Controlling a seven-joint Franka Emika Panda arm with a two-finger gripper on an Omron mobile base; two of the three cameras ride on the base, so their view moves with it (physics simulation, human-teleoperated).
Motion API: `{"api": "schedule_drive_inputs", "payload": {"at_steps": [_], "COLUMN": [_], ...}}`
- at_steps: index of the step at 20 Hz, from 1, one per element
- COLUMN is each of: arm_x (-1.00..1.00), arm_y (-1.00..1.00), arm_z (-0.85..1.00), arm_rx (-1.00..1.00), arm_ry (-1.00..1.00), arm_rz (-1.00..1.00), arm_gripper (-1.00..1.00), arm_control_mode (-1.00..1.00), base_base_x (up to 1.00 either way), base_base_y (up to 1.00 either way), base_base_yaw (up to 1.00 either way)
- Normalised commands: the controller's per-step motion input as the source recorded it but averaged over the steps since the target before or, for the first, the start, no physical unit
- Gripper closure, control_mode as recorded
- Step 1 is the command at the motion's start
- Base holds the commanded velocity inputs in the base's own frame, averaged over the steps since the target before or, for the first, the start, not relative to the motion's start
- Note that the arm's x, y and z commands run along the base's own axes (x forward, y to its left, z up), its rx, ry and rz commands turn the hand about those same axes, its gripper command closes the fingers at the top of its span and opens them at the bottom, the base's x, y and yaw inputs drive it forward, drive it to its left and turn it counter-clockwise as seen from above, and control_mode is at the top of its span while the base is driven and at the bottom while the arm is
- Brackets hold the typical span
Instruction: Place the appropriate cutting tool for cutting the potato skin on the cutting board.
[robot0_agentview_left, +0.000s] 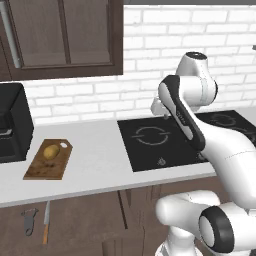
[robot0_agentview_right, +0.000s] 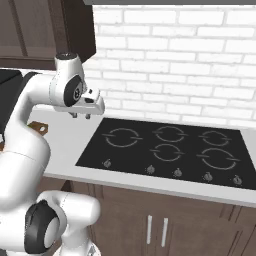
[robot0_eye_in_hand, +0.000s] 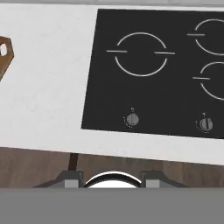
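**Arm above the stove, peeler lying low under the counter edge**

The gripper (robot0_agentview_right: 81, 115) hangs in the air over the white counter (robot0_agentview_left: 95, 165), close to the left edge of the black cooktop (robot0_agentview_left: 160, 142). It touches nothing. Its two short fingers point down, and nothing is between them. In the hand view the fingertips (robot0_eye_in_hand: 72, 178) stand apart at the bottom, with the counter edge and the stove knobs in front of them; whether the fingers are released fully or only partly, I cannot tell.

The cutting board (robot0_agentview_left: 47, 162) lies on the counter well to the left of the arm, beside a black appliance (robot0_agentview_left: 12, 122). The potato (robot0_agentview_left: 50, 151) sits on the board, near the end with the small pale hole. One corner of the board is seen also at the left edge of the hand view.

The peeler (robot0_agentview_left: 30, 220) is not on the board. It lies lower than the counter top, in front of the brown cabinet fronts, below the board. Just beside it, to the right, lies the knife (robot0_agentview_left: 46, 222) with the wooden handle. The two are near each other but apart.
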Motion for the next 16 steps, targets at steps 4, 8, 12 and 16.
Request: {"api": "schedule_drive_inputs", "payload": {"at_steps": [4, 8, 12, 16], "arm_x": [-0.46, -0.77, -0.69, -0.39], "arm_y": [0.17, 0.65, 1.0, 1.0], "arm_z": [-0.12, -0.55, -0.65, -0.59], "arm_rx": [0.04, 0.06, 0.03, 0.04], "arm_ry": [0.04, 0.1, 0.0, 0.04], "arm_rz": [0.0, 0.0, -0.05, -0.08], "arm_gripper": [-1.0, -1.0, -1.0, -1.0], "arm_control_mode": [-1.0, -1.0, -1.0, -1.0], "base_base_x": [0.0, 0.0, 0.0, 0.0], "base_base_y": [0.0, 0.0, 0.0, 0.0], "base_base_yaw": [0.0, 0.0, 0.0, 0.0]}}
